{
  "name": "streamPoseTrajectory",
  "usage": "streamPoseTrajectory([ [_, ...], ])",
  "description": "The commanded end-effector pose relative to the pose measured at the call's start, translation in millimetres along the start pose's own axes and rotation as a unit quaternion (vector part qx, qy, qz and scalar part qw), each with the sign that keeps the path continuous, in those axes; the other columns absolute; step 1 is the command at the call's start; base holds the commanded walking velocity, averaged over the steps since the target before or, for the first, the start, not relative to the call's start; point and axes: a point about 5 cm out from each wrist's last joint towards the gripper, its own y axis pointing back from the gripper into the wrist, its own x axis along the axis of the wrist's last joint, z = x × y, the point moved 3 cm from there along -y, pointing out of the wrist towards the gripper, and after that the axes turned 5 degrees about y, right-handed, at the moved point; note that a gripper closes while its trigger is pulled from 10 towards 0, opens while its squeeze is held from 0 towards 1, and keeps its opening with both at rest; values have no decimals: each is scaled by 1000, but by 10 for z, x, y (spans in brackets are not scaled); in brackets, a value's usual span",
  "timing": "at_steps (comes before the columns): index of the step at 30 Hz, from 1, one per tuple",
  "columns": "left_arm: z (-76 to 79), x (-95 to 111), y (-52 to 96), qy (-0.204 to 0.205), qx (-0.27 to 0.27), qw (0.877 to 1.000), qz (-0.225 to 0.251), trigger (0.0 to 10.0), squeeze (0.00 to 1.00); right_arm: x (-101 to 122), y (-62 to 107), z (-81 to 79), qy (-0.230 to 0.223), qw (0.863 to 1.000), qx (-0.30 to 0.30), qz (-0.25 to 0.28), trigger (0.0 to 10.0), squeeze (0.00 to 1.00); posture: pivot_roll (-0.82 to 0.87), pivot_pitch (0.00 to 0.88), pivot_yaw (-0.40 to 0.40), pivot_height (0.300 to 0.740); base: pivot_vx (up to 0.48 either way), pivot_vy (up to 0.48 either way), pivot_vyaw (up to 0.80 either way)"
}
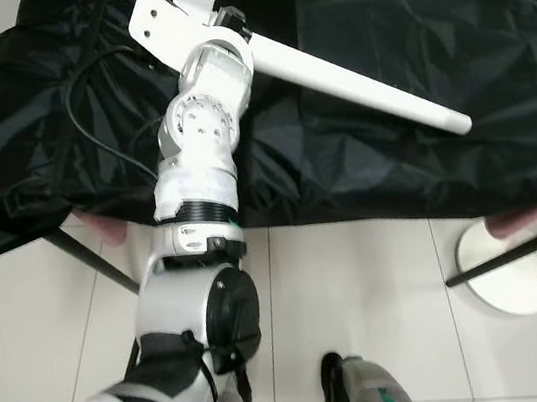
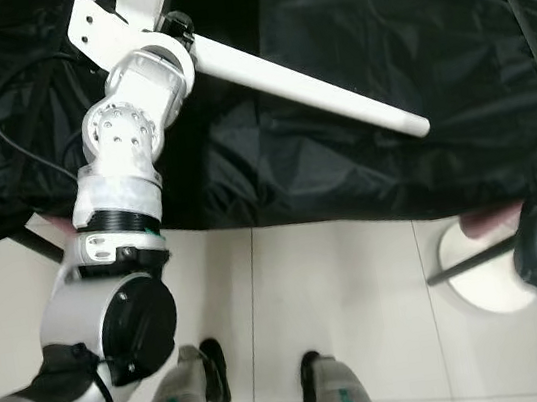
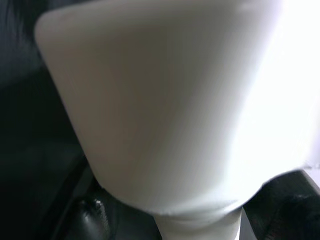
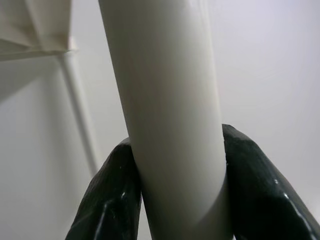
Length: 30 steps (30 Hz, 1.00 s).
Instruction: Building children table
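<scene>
Between the right gripper's (image 4: 175, 185) two black fingers (image 4: 107, 200), clamped tight: a white table leg (image 4: 165, 115). Near the left gripper (image 1: 226, 20), another white leg (image 1: 352, 82) slanting across black cloth (image 1: 422, 148); finger state unclear.

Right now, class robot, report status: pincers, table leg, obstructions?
Right pincer clamped on a white leg. Left arm at long table leg over black sheet; its pincer unclear. Round white base on floor.

A long white leg (image 1: 351, 77) lies slantwise across the black cloth (image 1: 441, 135), barring the middle. A black cable (image 1: 96, 126) loops at the left. The cloth to the right of the leg is open.
</scene>
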Motion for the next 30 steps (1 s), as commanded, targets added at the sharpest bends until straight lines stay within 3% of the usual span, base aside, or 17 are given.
streamPoseTrajectory([
  [1,1325,77,557,-58,-334,940,37,0,0,-105,233,-272,-47,998,3,-42,10000,0,-85,173,-33,740,0,0,0],
  [4,1345,27,569,-50,-350,936,8,0,0,-270,364,-332,-55,995,0,-84,10000,0,-86,172,-34,740,0,0,0],
  [5,1266,63,491,-27,-334,942,6,0,0,-403,436,-398,-45,993,12,-106,10000,0,-88,172,-26,740,0,0,0],
  [30,1221,87,458,-20,-325,946,11,0,0,-427,449,-419,-39,993,16,-108,10000,0,-91,172,-23,740,0,0,0],
])
